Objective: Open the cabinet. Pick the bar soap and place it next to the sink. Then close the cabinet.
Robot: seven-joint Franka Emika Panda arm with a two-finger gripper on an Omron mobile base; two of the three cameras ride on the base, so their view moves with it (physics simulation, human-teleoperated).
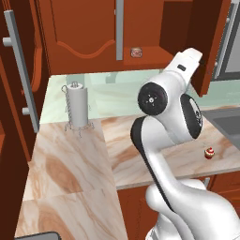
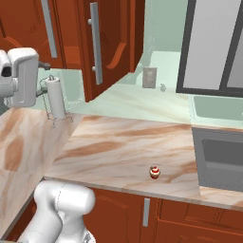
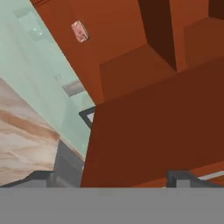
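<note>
The reddish-brown wall cabinet (image 1: 84, 28) has its right door (image 1: 208, 47) swung open; the left door is shut. The bar soap (image 1: 136, 52), a tiny pinkish block, lies on the bottom shelf inside, and in the hand view the soap (image 3: 79, 31) sits far off at the upper left. My gripper (image 3: 111, 179) is open with nothing between its fingers, close to the open door's panel (image 3: 153, 140) and well away from the soap. The dark grey sink (image 2: 223, 156) is set in the counter at the right, its corner (image 1: 229, 124) also showing from the left side.
A paper-towel holder (image 1: 76, 105) stands at the counter's back left corner. A small red-and-white cupcake-like item (image 2: 154, 172) sits near the front edge, left of the sink. A tall dark-brown unit (image 1: 14, 93) with a grey handle flanks the left. The open door (image 2: 109, 42) juts over the counter.
</note>
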